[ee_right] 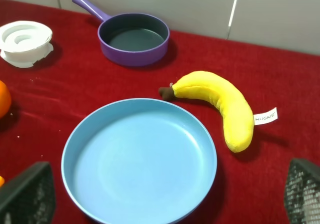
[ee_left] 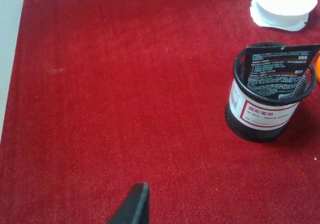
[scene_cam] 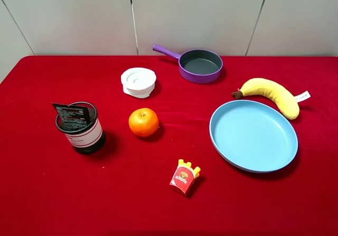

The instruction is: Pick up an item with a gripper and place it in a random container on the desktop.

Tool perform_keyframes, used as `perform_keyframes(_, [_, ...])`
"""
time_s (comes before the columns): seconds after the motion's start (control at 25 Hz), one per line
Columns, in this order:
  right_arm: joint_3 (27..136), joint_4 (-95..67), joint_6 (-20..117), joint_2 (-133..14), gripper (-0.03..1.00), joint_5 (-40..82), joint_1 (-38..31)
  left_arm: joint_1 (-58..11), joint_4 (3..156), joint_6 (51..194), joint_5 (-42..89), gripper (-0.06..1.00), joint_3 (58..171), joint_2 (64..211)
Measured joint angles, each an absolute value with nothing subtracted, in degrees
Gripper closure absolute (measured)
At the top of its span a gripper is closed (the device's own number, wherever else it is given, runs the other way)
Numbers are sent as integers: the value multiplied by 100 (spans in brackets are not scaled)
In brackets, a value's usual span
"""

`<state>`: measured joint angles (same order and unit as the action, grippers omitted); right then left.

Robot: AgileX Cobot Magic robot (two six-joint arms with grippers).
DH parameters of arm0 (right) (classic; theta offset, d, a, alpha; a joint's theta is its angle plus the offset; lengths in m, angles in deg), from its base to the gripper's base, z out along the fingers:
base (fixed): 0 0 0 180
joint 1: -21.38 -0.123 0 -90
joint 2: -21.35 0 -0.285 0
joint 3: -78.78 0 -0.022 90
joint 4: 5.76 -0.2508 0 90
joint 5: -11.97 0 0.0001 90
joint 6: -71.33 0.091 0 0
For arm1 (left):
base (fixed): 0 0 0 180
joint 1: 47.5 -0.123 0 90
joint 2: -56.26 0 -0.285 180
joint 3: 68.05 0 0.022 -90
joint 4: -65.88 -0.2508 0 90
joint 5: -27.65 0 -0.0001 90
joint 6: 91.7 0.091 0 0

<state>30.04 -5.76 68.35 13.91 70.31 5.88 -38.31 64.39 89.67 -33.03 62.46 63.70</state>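
Note:
The item, a flat black tube (scene_cam: 72,115) with white print, stands tilted inside the container, a black wire-mesh cup (scene_cam: 84,135) at the left of the red desktop (scene_cam: 105,199). The left wrist view shows the tube (ee_left: 280,68) leaning in the cup (ee_left: 260,116), well clear of the single black finger (ee_left: 136,206) of my left gripper; its other finger is out of frame. My right gripper (ee_right: 165,194) is open and holds nothing, held back short of the blue plate (ee_right: 140,159). Neither arm appears in the high view.
An orange (scene_cam: 143,122) lies right of the cup, and a white round lid (scene_cam: 138,82) sits behind it. A purple pan (scene_cam: 199,65) is at the back. The blue plate (scene_cam: 253,135) and a yellow plush banana (scene_cam: 272,93) are at the right. A toy fries box (scene_cam: 185,177) lies near the front.

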Motion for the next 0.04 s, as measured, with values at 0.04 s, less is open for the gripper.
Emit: perform_keyframes(0.04, [3004, -576, 6835, 1391, 27, 7031, 588, -3831, 6439, 8967, -3303, -5, 6246, 6370])
